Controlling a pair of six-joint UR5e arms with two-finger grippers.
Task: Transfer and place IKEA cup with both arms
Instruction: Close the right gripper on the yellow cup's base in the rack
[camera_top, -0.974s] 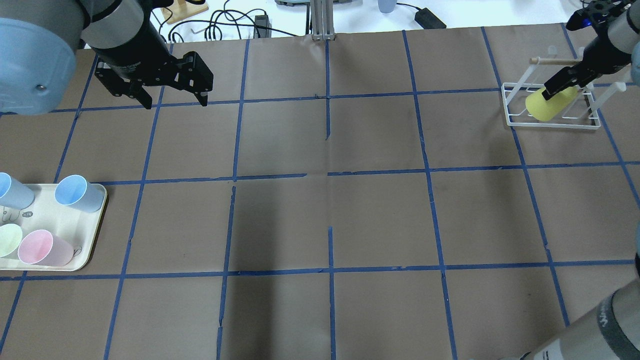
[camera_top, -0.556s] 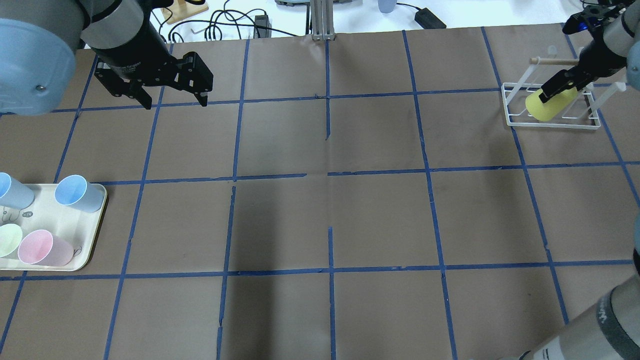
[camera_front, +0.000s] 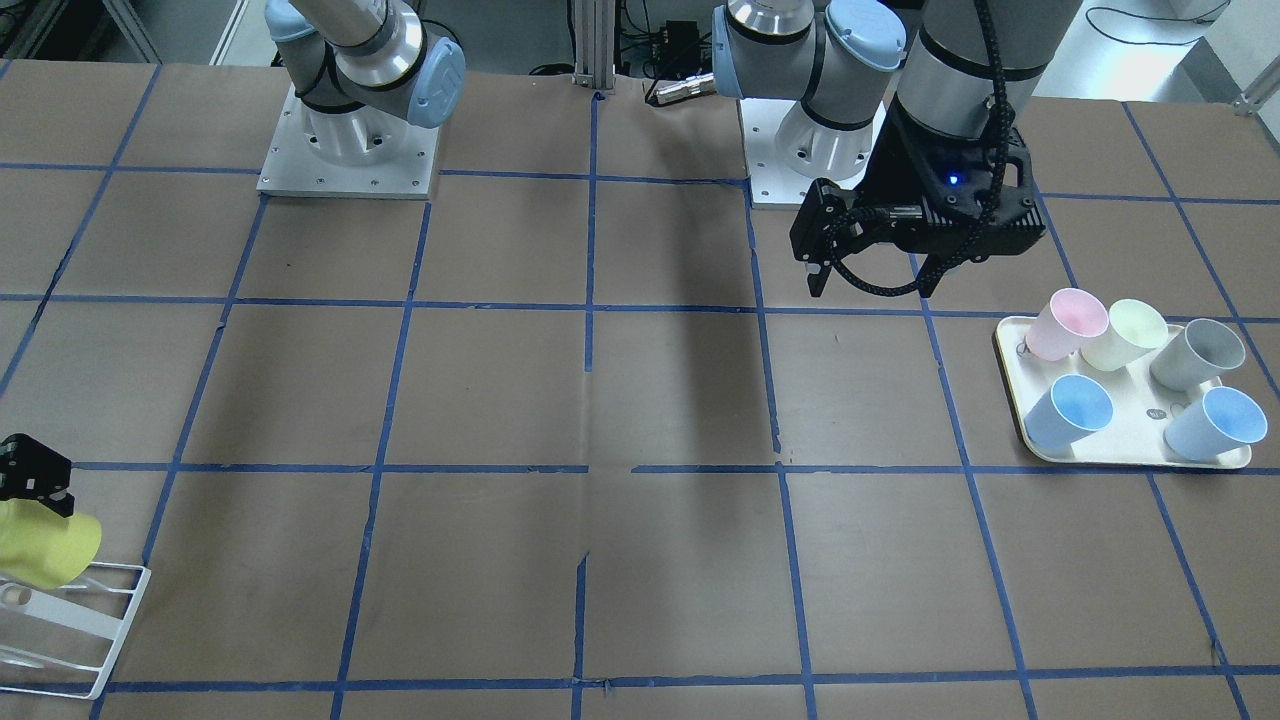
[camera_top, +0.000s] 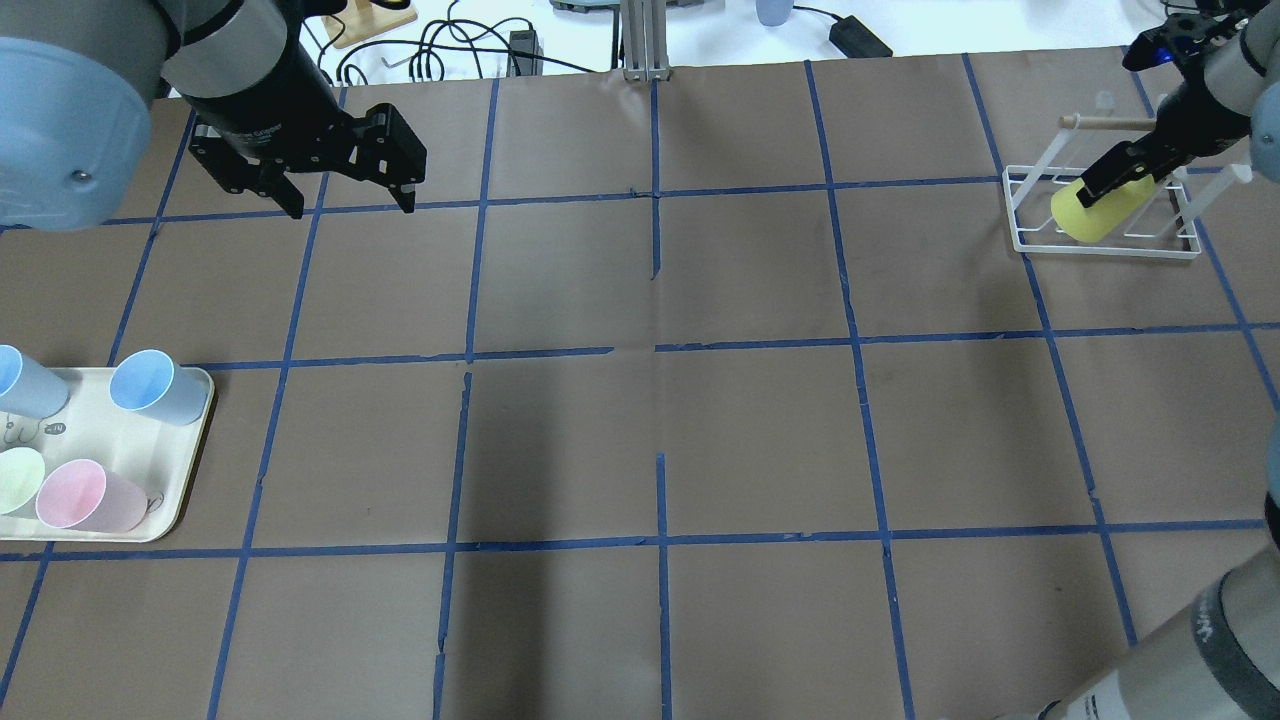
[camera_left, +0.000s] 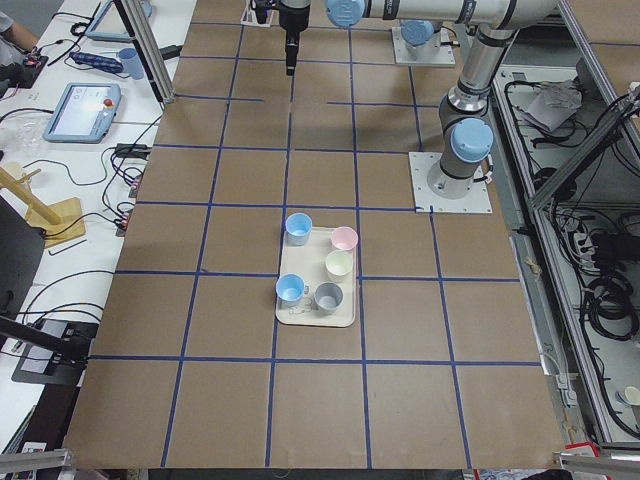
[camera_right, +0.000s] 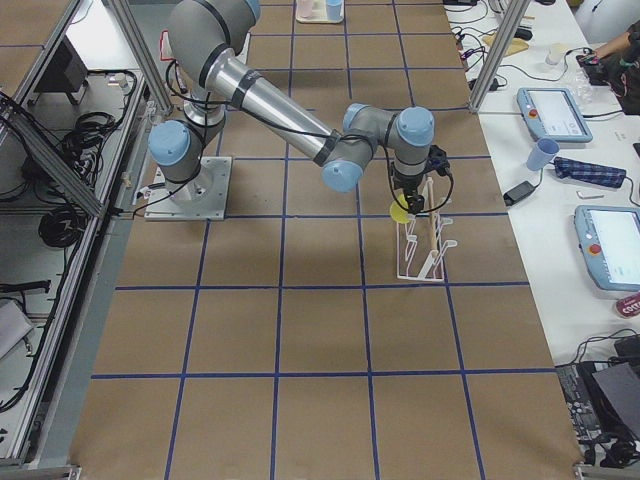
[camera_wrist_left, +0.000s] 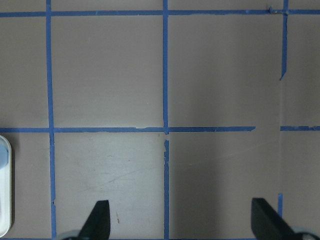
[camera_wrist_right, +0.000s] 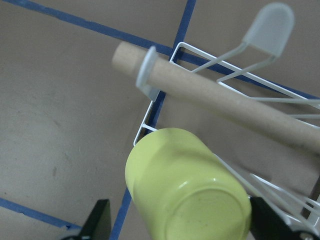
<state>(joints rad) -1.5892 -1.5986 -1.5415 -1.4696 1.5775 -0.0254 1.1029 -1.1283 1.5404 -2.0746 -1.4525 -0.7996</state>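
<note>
The lime-yellow IKEA cup (camera_top: 1092, 212) lies tilted, bottom up, on a white wire rack (camera_top: 1030, 243) at the table's far right. It also shows in the right wrist view (camera_wrist_right: 185, 185) and in the front-facing view (camera_front: 45, 550). My right gripper (camera_top: 1108, 188) is at the cup. Its fingers (camera_wrist_right: 97, 222) stand wide apart on either side of the cup, open. My left gripper (camera_top: 345, 200) is open and empty, hovering over bare table at the far left, as the left wrist view (camera_wrist_left: 180, 225) shows.
A cream tray (camera_top: 160, 505) at the left edge holds several cups: blue ones, a pink one, a pale yellow one (camera_front: 1125, 335) and a grey one. A wooden dowel (camera_wrist_right: 225, 100) crosses the rack above the cup. Cables lie beyond the table's far edge.
My right wrist has barely moved, with the fingers still at the cup. The cup stays on the rack. The left arm has not moved.
</note>
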